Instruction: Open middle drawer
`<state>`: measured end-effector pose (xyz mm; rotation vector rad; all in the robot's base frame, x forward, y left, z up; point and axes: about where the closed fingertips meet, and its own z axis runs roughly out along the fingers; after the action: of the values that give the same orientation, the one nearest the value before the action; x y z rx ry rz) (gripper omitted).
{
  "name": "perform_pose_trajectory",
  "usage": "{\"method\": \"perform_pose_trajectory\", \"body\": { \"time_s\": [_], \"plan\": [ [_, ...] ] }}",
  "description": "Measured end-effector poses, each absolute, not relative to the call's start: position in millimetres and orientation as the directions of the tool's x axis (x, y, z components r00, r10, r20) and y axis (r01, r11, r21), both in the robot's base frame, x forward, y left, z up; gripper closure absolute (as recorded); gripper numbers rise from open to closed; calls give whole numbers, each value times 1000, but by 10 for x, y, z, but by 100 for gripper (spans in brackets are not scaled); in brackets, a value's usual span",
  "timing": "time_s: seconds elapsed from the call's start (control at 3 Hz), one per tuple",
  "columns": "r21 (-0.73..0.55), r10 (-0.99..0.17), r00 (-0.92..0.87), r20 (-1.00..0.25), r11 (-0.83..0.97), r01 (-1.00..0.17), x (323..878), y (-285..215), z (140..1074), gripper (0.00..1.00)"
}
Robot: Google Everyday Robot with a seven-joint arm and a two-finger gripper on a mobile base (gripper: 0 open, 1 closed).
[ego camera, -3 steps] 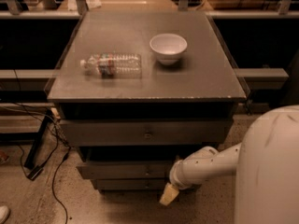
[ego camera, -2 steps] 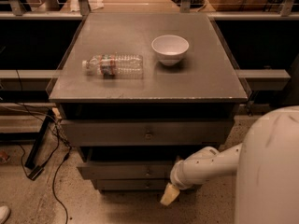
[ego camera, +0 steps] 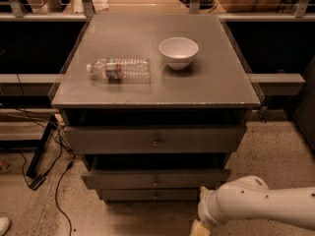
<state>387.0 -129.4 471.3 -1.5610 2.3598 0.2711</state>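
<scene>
Gray flat-fronted middle drawer (ego camera: 123,180) with round metal knob, between wider top front (ego camera: 113,140) and narrower bottom front (ego camera: 128,194), your gripper (ego camera: 200,228) low, below its right edge, wide open and empty, speckled floor (ego camera: 123,220) to its left.

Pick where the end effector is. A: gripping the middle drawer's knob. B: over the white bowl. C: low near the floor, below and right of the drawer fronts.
C: the end effector hangs low by the floor, apart from the knob on the middle drawer.
</scene>
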Motion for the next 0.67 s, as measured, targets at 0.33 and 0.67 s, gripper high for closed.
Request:
{"method": "perform_pose_trajectory", "body": {
  "time_s": [0.33,0.67],
  "plan": [
    [-10,-862,-369,-347,397,-918,3872,-1342,4687,0],
    [-44,-848,-362,-387,409,-912,4225,-1202,4684,0]
  ]
}}
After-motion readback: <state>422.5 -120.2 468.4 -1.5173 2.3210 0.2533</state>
